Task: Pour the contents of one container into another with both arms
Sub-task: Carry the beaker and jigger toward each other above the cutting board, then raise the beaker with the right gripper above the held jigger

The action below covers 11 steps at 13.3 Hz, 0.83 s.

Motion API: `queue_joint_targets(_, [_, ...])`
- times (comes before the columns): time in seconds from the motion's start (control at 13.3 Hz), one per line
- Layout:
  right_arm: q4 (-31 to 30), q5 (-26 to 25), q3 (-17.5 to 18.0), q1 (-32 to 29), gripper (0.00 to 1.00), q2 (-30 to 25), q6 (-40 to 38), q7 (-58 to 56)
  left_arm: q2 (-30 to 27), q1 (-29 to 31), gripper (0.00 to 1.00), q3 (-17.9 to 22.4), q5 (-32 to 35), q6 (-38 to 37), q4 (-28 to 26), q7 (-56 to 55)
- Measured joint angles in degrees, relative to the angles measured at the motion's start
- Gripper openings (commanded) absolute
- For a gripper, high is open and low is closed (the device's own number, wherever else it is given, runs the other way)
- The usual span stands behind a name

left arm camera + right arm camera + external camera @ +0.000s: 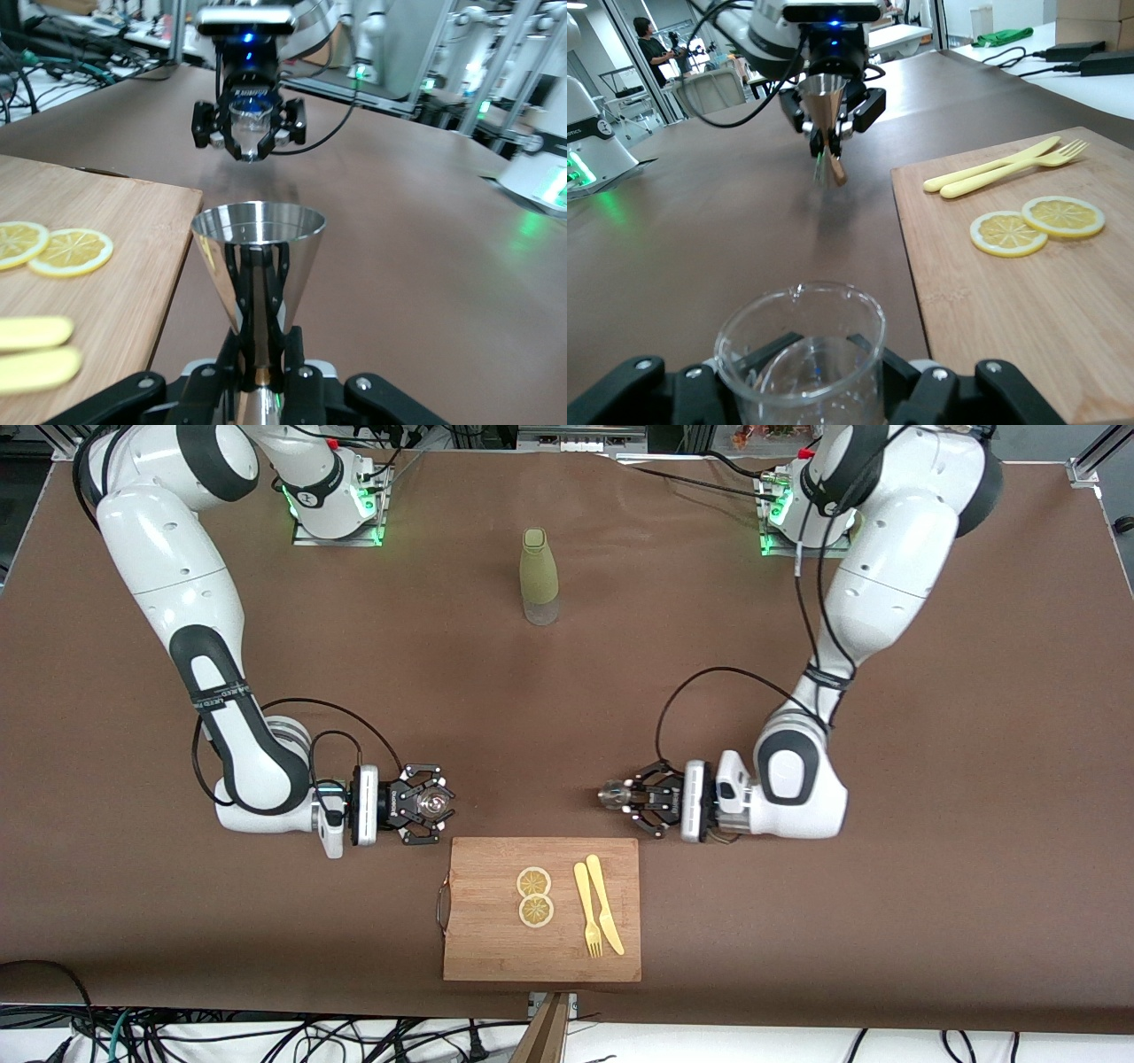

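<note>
Centre of frame: right end effector [436, 803] grips a tiny clear glass cup [432, 803]; left end effector [615, 796] clamps a silver hourglass-shaped metal jigger [609, 794], both above the brown worktop [532, 717]. Arm lettering unreadable.

i see the glass cup [433, 803] clamped in the right tool [440, 804], held off the desk [567, 717] just above the board's corner toward the right arm's end. it is small, clear, with a glinting rim, mouth up. the jigger [611, 794] is pinched at its waist by the left tool [617, 795], at about 3 o'clock from the cup and well apart from it. it is polished silver, an hourglass double cone, upright, round rim on top.
</note>
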Motion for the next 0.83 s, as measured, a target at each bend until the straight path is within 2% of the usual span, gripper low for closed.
queue_joint_targets(0.15, [0.43, -1.73, 0.03, 0.0, 0.3, -1.51, -0.01, 3.42, -0.01, -4.96, 0.0, 0.8, -3.41, 5.66, 0.43, -0.86])
queue_joint_targets(0.3, [0.45, -3.3, 0.17, 0.03, 0.3, -2.8, -0.05, 5.96, -0.04, -9.95, 0.0, 3.49, -6.25, 9.35, 1.6, -3.3])
queue_joint_targets(0.6, [0.47, -9.01, 1.93, 0.16, 0.3, -4.78, -0.02, 13.03, -0.04, -17.04, 0.0, 7.67, -7.97, 14.09, 3.54, -11.23])
queue_joint_targets(0.83, [0.47, -10.76, 2.39, 0.22, 0.3, -5.66, -0.02, 16.0, 0.44, -21.99, 0.0, 10.9, -10.73, 16.78, 4.7, -15.29])
